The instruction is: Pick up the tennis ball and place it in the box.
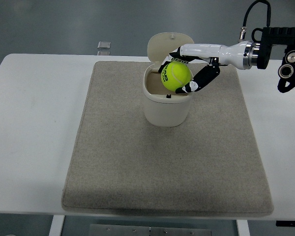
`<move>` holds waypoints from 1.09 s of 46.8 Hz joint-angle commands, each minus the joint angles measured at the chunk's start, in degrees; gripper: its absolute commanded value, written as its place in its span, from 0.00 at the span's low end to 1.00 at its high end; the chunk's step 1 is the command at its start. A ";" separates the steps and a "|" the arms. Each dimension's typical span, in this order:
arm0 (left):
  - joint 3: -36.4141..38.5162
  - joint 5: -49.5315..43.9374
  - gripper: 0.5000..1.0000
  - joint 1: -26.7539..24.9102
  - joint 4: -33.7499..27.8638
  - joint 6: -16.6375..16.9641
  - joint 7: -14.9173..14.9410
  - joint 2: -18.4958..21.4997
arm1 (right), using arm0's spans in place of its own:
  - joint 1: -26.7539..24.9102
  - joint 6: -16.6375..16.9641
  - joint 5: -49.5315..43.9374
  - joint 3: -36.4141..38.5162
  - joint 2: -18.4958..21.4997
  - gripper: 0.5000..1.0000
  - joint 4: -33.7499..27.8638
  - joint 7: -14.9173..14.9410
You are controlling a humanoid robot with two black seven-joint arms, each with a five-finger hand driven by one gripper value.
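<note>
- Gripping the tennis ball (176, 76), the right hand (187, 69) has fingers curled round it above the open box (167, 105), toward the mat's (137, 167) far edge.
- Pickup looks done; release into the box remains.

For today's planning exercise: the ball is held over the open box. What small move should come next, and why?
Probably lower slightly and open the fingers. The right hand grips the tennis ball directly above the box opening, lid up, so a release should drop it inside.

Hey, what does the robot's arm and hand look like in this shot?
Only the right arm shows: black housing with round fittings, a silver ring at the wrist, and a black cable looping up. The right hand has a glossy white back and black fingers with white joints.
</note>
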 commanded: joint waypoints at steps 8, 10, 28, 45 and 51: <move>0.01 0.00 0.99 0.01 0.00 0.00 0.00 0.00 | -0.33 -0.58 -0.19 -0.04 0.99 0.62 -1.02 0.09; 0.01 0.00 0.99 0.01 0.00 0.00 0.00 0.00 | -0.42 -0.67 -0.19 -0.04 0.99 0.67 -1.02 0.09; 0.01 0.00 0.99 0.01 0.00 0.09 0.00 0.00 | -1.38 -0.49 -0.54 -0.13 0.90 0.79 -1.02 0.09; 0.01 0.00 0.99 0.01 0.00 0.00 0.00 0.00 | -1.12 1.26 0.25 0.05 -0.06 0.83 -0.76 0.18; 0.01 0.00 0.99 0.01 0.00 0.00 0.00 0.00 | -0.68 6.18 1.74 1.01 -1.29 0.83 -0.41 0.18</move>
